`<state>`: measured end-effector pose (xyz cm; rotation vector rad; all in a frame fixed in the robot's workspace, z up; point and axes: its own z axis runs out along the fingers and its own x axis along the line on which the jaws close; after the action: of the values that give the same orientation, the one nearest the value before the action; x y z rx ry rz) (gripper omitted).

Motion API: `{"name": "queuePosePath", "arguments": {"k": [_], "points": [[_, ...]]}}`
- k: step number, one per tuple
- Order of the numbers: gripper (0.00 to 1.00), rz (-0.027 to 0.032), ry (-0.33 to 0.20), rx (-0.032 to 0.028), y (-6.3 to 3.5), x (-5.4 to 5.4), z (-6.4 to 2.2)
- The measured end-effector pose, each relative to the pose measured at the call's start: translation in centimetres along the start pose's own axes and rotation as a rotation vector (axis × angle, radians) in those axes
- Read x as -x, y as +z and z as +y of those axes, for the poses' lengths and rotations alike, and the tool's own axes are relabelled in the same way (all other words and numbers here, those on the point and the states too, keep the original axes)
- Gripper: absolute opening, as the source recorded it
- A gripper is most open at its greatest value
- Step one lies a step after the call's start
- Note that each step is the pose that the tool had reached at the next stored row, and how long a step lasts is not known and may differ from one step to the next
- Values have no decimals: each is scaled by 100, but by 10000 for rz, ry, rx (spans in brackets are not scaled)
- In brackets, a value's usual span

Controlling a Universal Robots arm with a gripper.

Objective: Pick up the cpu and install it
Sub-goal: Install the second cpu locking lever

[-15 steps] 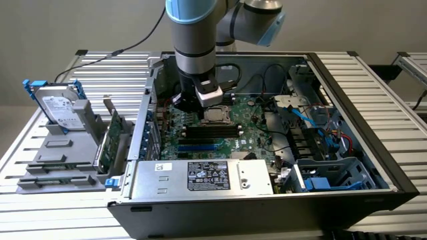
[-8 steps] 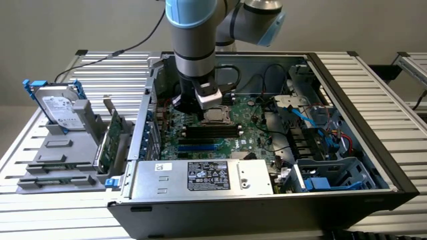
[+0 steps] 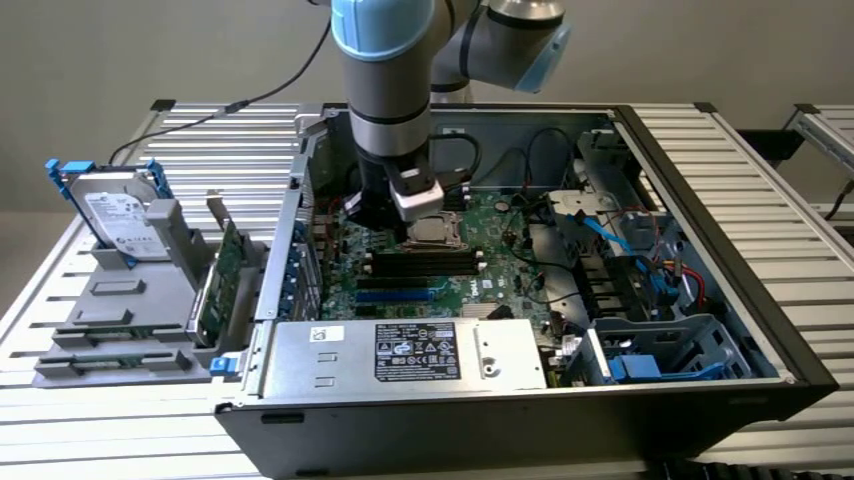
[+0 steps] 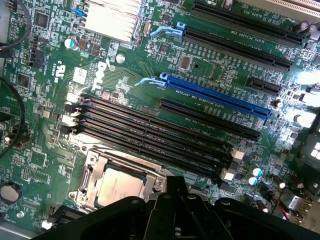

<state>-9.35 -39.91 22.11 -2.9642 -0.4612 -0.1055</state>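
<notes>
The cpu (image 4: 117,187) is a small silvery-grey square lying flat inside the metal socket frame (image 4: 90,172) on the green motherboard (image 4: 125,95). In the exterior view the cpu (image 3: 435,233) sits in the middle of the open computer case, just towards the exterior view's right of and below my gripper (image 3: 400,212). The gripper hangs low over the board, right beside the socket. In the wrist view the gripper's black body (image 4: 175,212) covers one corner of the socket frame. Nothing is seen held.
Black memory slots (image 4: 150,132) and a blue expansion slot (image 4: 215,95) run beside the socket. A finned heatsink (image 4: 112,17) stands further off. Case walls (image 3: 287,250), cables (image 3: 627,250) and the power supply (image 3: 400,355) ring the board. A silver hard drive (image 3: 118,215) stands on a grey rack outside.
</notes>
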Motion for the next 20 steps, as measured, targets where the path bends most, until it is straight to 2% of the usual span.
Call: {"name": "queuePosePath", "arguments": {"k": [5,11,13,20], "points": [[11,-31,12,-62,14,4,1],[11,-51,29,-221,36,6,3],[11,-61,33,-257,42,7,4],[11,-73,33,-269,45,7,5]]}}
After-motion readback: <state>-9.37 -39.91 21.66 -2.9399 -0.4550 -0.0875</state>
